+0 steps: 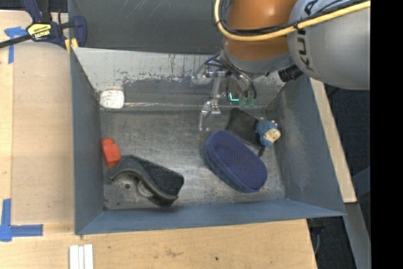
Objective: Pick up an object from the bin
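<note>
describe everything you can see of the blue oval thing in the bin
The blue oval thing is dark navy with a finely dotted, fabric-like surface and a padded look. It lies flat on the floor of the bin, right of centre, long axis running upper left to lower right. Its upper right edge overlaps a black flat thing; nothing else seems to touch it.

Chunky silver-grey arm (334,28) with dark lettering, glossy orange dome cover (264,0). Yellow cable (220,6) looped round it. Bare-metal claw (221,107), tiny green light.
</note>
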Available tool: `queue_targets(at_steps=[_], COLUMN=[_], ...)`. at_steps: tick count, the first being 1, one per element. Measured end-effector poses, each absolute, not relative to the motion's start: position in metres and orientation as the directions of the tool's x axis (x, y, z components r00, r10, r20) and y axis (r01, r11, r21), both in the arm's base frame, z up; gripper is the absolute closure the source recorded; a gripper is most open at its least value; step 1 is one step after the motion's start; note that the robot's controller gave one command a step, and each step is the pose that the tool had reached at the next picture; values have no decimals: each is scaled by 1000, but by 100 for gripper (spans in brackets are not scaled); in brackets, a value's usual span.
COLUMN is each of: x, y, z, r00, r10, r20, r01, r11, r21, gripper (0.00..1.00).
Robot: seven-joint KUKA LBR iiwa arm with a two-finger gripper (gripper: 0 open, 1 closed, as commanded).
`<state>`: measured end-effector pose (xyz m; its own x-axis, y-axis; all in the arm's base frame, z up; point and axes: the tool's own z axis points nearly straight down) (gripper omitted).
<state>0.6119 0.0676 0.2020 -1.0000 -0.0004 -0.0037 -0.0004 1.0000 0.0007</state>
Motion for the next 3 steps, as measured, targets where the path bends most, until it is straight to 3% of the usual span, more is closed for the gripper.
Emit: queue_targets(at_steps=[1, 2, 3], x=[555, 562, 562], y=[0, -4, -5], z=[131, 92, 93], r00=[-993, -959, -960], r10=[-117, -282, -281], r20=[7, -4, -4], r01=[-117, -282, -281], r11=[993, 959, 960], r21=[-2, 1, 0], gripper=[0, 0, 100])
